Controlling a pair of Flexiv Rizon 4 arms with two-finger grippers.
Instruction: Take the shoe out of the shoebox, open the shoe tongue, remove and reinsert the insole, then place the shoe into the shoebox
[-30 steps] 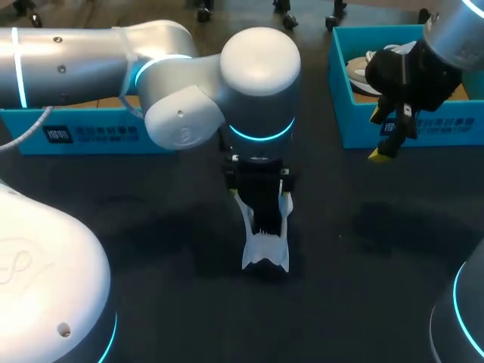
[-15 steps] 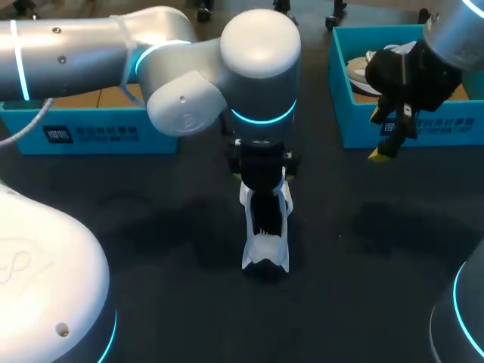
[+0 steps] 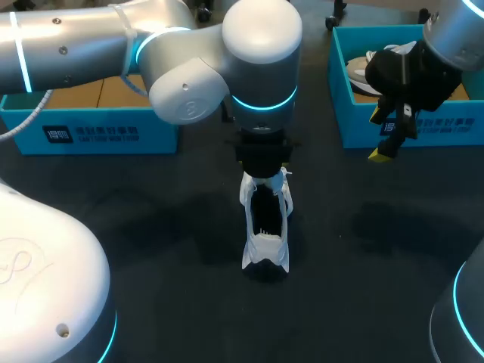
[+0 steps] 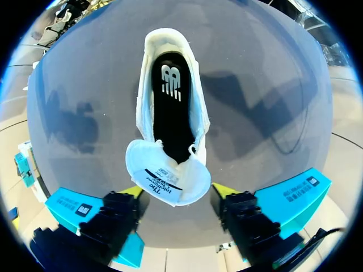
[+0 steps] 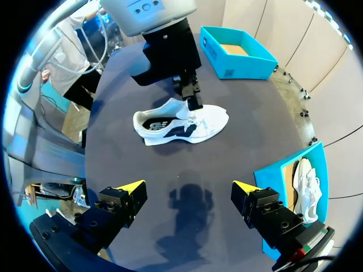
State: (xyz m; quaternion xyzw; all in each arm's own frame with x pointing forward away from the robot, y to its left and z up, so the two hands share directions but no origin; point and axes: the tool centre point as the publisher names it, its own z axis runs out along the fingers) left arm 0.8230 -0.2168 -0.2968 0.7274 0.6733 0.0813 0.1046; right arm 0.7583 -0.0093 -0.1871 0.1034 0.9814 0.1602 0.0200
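Observation:
A white shoe [image 3: 265, 231] with a black insole [image 4: 170, 107] stands on the dark table [image 3: 151, 227], heel toward me. Its tongue [image 4: 170, 181] is folded back over the toe end. The tongue lies between the yellow tips of my left gripper [image 4: 178, 191], which is open just above the toe end; whether the tips press it is unclear. In the head view my left wrist [image 3: 263, 162] hides those fingers. My right gripper [image 3: 386, 138] hangs open and empty in front of the right shoebox [image 3: 408, 130]. From there the shoe [image 5: 181, 124] is off to its left.
The right blue shoebox [image 5: 283, 170] holds a second white shoe [image 3: 361, 69]. Another blue box [image 3: 91, 132] with a cardboard floor stands at the back left, under my left arm.
My left wrist has drawn back from over the shoe's opening toward its toe end, uncovering the inside. The tongue now stands folded back. The right arm has not moved.

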